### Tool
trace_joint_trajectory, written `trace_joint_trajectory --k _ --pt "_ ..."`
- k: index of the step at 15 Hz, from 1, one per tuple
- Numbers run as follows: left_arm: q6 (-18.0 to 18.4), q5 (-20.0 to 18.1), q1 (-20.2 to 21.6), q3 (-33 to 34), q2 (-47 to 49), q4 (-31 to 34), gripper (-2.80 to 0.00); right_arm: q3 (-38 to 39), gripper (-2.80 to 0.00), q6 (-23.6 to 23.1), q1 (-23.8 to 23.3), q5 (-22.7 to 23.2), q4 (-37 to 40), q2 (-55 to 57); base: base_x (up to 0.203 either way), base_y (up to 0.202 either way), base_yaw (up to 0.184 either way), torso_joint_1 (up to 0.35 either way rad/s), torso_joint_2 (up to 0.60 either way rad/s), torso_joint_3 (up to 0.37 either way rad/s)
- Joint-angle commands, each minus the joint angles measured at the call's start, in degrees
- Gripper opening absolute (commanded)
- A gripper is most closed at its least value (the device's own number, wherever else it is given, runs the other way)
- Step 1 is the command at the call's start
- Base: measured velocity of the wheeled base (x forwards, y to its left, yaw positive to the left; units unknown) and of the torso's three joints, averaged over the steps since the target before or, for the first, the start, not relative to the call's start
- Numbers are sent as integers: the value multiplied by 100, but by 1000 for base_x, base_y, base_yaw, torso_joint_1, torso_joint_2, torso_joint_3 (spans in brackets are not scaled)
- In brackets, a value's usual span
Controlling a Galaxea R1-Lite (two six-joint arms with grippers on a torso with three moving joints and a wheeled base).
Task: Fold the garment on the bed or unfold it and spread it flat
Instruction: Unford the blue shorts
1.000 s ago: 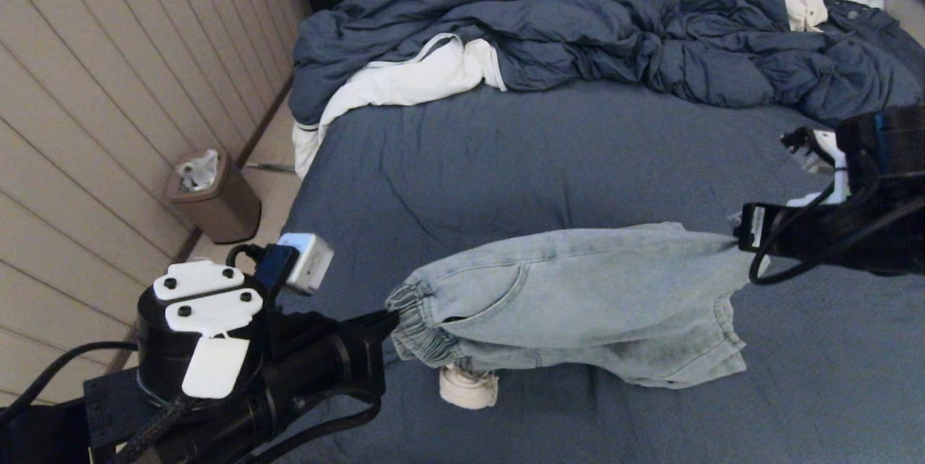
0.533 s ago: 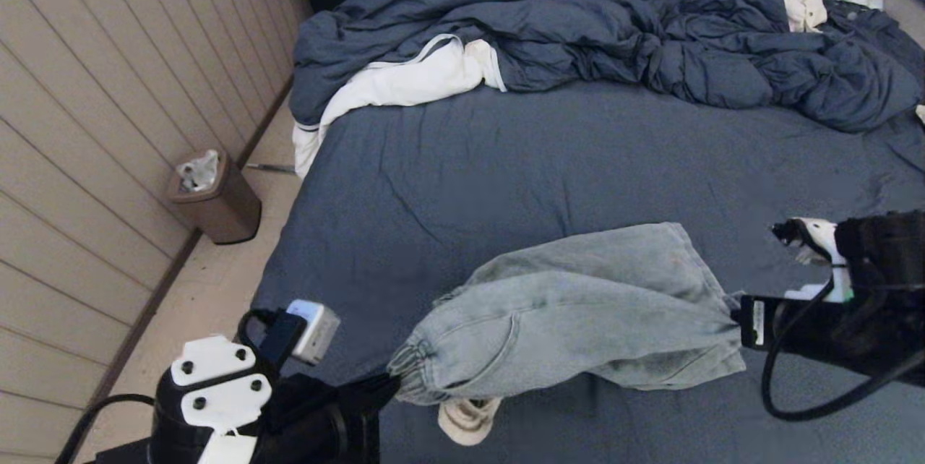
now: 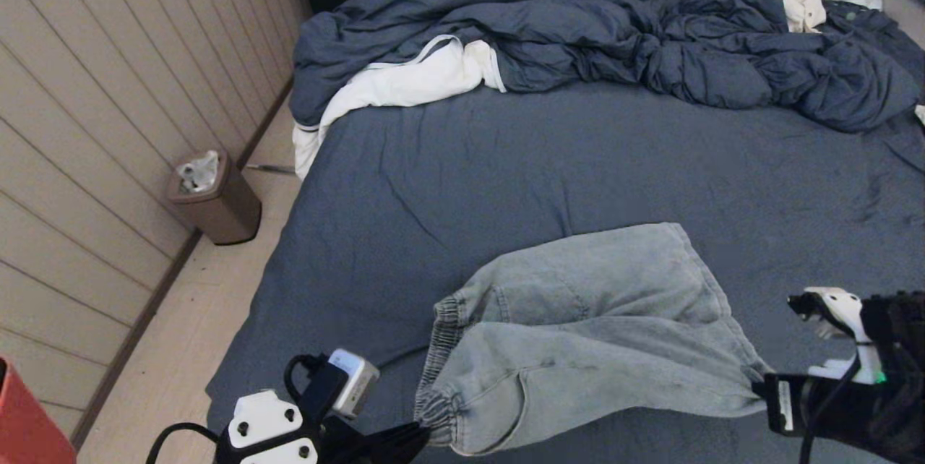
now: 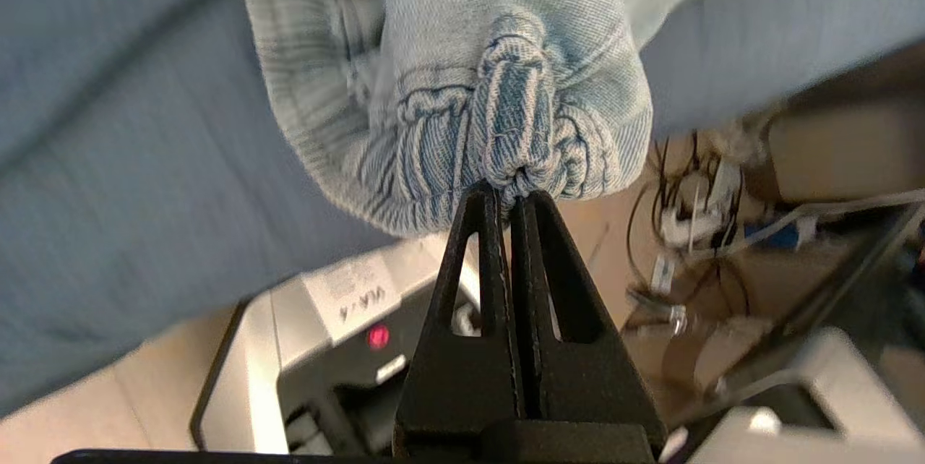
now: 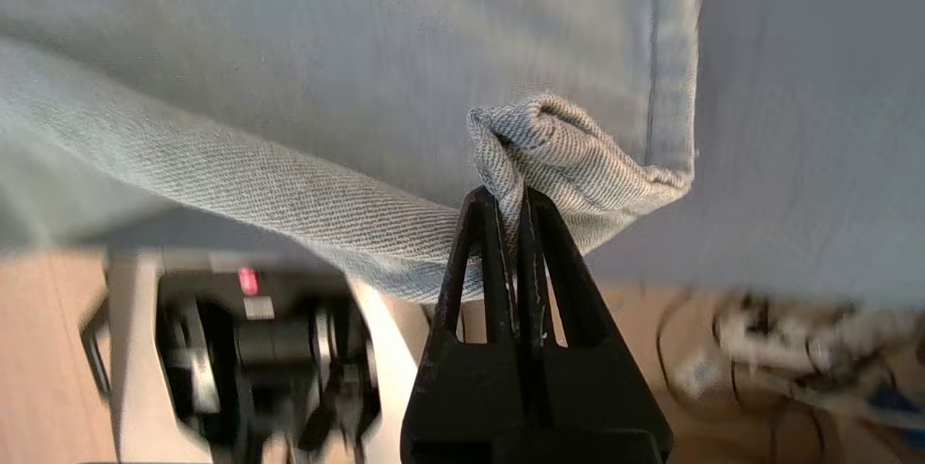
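Observation:
The pale blue denim shorts (image 3: 585,334) lie stretched across the near part of the bed (image 3: 549,153), far half flat on the dark sheet, near half held at both ends. My left gripper (image 3: 426,435) is shut on the gathered elastic waistband (image 4: 513,139) at the near left. My right gripper (image 3: 762,392) is shut on a leg hem corner (image 5: 556,146) at the near right. A curved side pocket shows on the near fold. The white drawstring is hidden.
A bulky dark blue duvet (image 3: 600,30) is heaped along the far side of the bed, with a white garment (image 3: 390,88) spilling over the far left edge. A brown waste bin (image 3: 213,196) stands on the floor by the panelled wall. Robot base and cables lie below the bed's near edge.
Both grippers have come down and back toward the near edge with the shorts. The far half now rests on the sheet, and the dangling white drawstring is no longer seen.

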Motion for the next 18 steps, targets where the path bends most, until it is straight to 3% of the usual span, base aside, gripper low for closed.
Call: trace_joint_trajectory --k 1,4,5,9,10,18 --pt "-14 -5 -135 197 149 -243 -280 477 -280 8 19 3 -4 -57 0 0 0 0 0 0" --pt "-14 -15 -159 274 149 -344 -280 558 -280 1 21 4 -4 -63 0 0 0 0 0 0" --pt "-14 -61 -163 422 149 -603 -280 684 0 1 21 -1 -4 -74 0 0 0 0 0 0" --pt "54 -159 -174 769 192 -1015 -280 766 0 16 74 9 -12 -74 0 0 0 0 0 0" --pt "76 -153 -193 829 252 -1071 0 773 0 19 80 13 -12 -78 0 0 0 0 0 0" --pt "92 -125 -376 922 235 -1434 0 276 0 36 85 50 -6 -49 0 0 0 0 0 0"
